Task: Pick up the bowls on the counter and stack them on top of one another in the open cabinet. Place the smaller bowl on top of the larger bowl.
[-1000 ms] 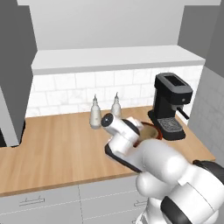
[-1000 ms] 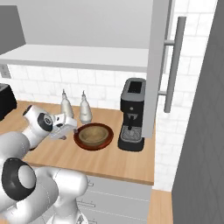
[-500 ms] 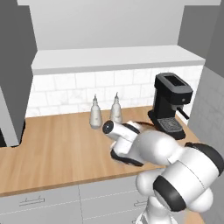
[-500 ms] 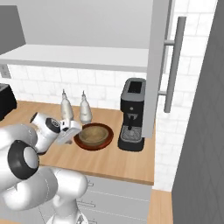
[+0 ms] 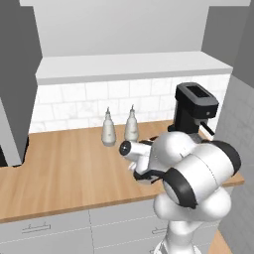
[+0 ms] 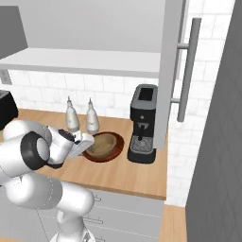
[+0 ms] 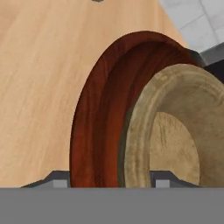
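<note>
The larger bowl point(image 6: 112, 152), glossy reddish-brown, rests on the counter point(image 6: 137, 177) beside the coffee machine. Nested inside it is the smaller bowl point(image 6: 102, 144), tan with a darker rim. My gripper point(image 6: 88, 145) reaches in at the bowls' left edge. In the hand view the larger bowl point(image 7: 94, 118) and smaller bowl point(image 7: 175, 131) fill the frame, and my gripper point(image 7: 110, 178) straddles both rims. One fingertip point(image 7: 57, 178) sits against the red outer wall; the other presses inside the tan bowl. The open cabinet point(image 6: 80, 61) runs above the counter.
Two white bottles point(image 5: 109, 130) point(image 5: 131, 126) stand near the tiled wall behind the bowls. A black coffee machine point(image 6: 144, 125) is just right of the bowls. A tall cabinet door with a long handle point(image 6: 186, 71) hangs open at the right. The counter point(image 5: 64, 173) stretches left.
The hand has come from the left of the nested bowls to their left rim, and its jaws have closed in from wide open onto the two rims.
</note>
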### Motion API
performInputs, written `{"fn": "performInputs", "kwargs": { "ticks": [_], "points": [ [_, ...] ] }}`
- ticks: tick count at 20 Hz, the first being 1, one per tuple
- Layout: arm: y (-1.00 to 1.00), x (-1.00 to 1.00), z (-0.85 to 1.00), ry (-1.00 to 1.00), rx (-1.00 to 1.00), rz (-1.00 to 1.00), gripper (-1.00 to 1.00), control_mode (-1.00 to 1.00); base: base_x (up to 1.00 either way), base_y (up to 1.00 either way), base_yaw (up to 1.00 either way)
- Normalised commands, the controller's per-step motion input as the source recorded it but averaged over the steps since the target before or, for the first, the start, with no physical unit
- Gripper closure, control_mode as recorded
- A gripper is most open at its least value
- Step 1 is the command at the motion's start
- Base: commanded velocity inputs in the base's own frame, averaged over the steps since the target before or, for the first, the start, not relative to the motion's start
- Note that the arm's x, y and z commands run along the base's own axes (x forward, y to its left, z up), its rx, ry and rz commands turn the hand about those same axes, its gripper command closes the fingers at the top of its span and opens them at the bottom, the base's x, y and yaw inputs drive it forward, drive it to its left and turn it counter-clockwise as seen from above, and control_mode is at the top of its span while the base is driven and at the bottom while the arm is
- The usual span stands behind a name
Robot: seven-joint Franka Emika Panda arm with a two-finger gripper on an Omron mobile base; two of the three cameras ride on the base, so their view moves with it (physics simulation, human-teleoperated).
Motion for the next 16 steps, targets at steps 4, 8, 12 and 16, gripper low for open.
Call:
{"fn": "performInputs", "kwargs": {
  "ticks": [4, 8, 12, 16],
  "points": [
    [0.00, 0.04, 0.04, 0.00, 0.00, 0.00, 1.00, -1.00, 0.00, 0.00, 0.00],
    [0.00, -0.04, 0.48, -0.05, 0.00, 0.00, 1.00, -1.00, 0.00, 0.00, 0.00],
    [0.00, -0.35, 0.88, -0.17, 0.00, 0.00, 1.00, -1.00, 0.00, 0.00, 0.00],
    [0.18, -0.71, 1.00, -0.26, -0.01, 0.06, 1.00, -1.00, 0.00, 0.00, 0.00]
  ]
}}
